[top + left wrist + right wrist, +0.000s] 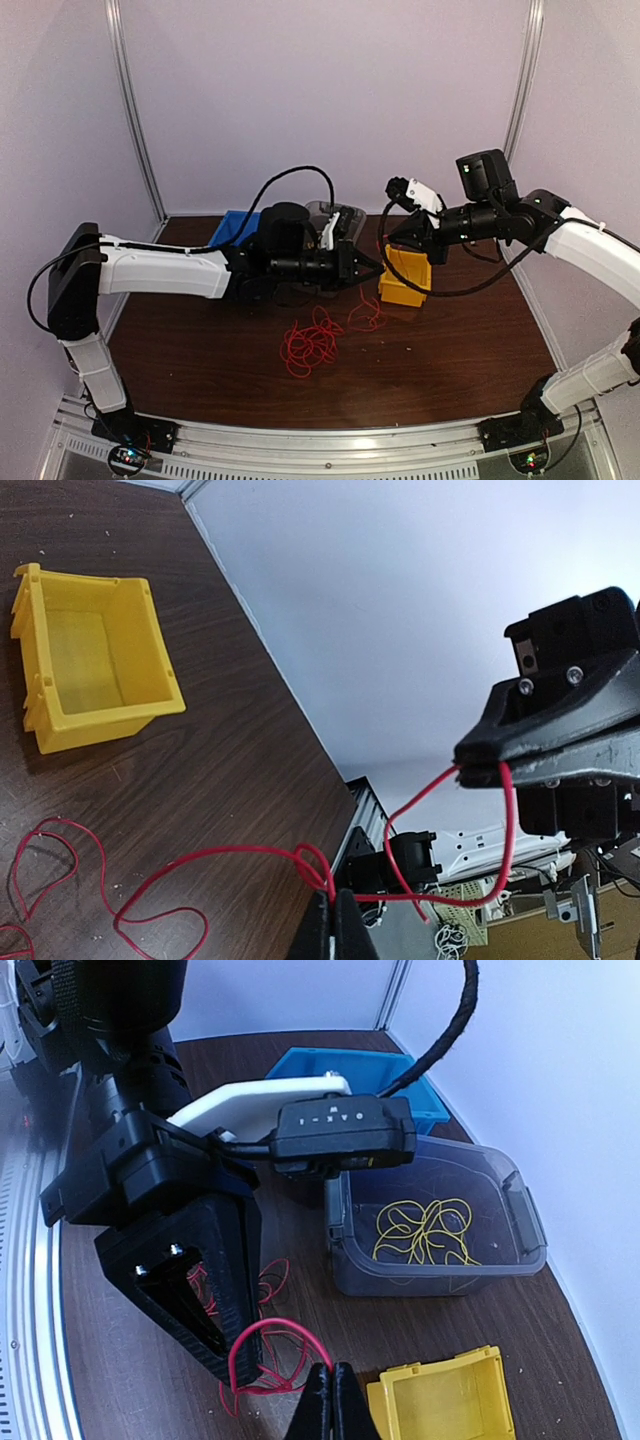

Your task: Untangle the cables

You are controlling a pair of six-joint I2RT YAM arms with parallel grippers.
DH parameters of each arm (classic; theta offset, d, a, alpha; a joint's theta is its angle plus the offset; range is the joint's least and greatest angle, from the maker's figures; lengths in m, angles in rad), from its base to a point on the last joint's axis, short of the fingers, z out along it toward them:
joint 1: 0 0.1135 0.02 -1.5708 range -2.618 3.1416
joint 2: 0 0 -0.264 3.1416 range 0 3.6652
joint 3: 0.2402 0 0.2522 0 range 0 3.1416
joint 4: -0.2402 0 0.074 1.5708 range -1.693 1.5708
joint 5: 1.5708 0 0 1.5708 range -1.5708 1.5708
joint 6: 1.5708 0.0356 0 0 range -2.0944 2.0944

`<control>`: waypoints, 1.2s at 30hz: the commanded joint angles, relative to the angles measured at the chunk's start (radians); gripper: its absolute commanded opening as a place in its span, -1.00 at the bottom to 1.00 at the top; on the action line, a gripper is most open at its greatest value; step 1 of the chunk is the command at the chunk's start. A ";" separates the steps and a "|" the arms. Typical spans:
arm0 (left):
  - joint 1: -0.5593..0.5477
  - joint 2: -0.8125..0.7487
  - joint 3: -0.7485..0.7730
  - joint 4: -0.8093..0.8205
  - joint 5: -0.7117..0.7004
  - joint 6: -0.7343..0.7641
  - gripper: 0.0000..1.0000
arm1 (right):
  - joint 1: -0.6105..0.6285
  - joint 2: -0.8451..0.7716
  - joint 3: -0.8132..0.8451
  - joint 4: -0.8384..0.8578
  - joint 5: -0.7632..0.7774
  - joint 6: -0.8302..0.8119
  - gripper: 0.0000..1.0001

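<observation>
Now we see left pincer [333,905] and right pincer [330,1380] each clamped on one red cable [230,850] beside the yellow bin [60,725], with open tabletop [450,370] toward the near edge.

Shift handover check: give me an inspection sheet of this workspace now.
Surface: dark wooden table.
Job's things: red cables heaped mid-table; one red strand runs between both grippers; yellow cables in the clear tub.
Clutter: yellow bin, empty; blue bin at the back.
Grippers: left gripper shut on the red strand; right gripper shut on it too.
Cables: black arm cables arch above the left arm and loop below the right.
Surroundings: white walls.
</observation>
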 commanded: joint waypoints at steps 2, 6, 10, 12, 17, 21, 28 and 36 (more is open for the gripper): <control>0.018 -0.018 0.041 -0.043 -0.044 0.110 -1.00 | 0.011 -0.029 -0.021 -0.155 -0.211 -0.140 -0.75; 0.039 -0.086 0.020 -0.073 -0.097 0.310 -1.00 | 0.003 -0.055 -0.018 -0.507 -0.433 -0.392 -0.11; 0.042 -0.127 0.007 -0.057 -0.058 0.492 -1.00 | -0.129 -0.044 0.068 -0.597 -0.517 -0.417 -0.08; 0.041 -0.138 -0.007 -0.001 0.015 0.535 -1.00 | -0.244 -0.021 0.094 -0.530 -0.611 -0.353 -0.12; 0.037 -0.154 -0.034 0.104 0.141 0.553 -1.00 | -0.409 0.035 0.029 -0.118 -0.734 0.039 -0.31; 0.027 -0.164 -0.053 0.171 0.200 0.562 -1.00 | -0.348 0.029 -0.018 0.033 -0.658 0.109 -0.36; 0.017 -0.146 -0.040 0.192 0.263 0.554 -1.00 | -0.243 0.014 -0.013 0.063 -0.654 0.120 -0.38; 0.000 -0.103 -0.001 0.164 0.289 0.544 -1.00 | -0.184 0.028 -0.004 0.061 -0.686 0.112 -0.40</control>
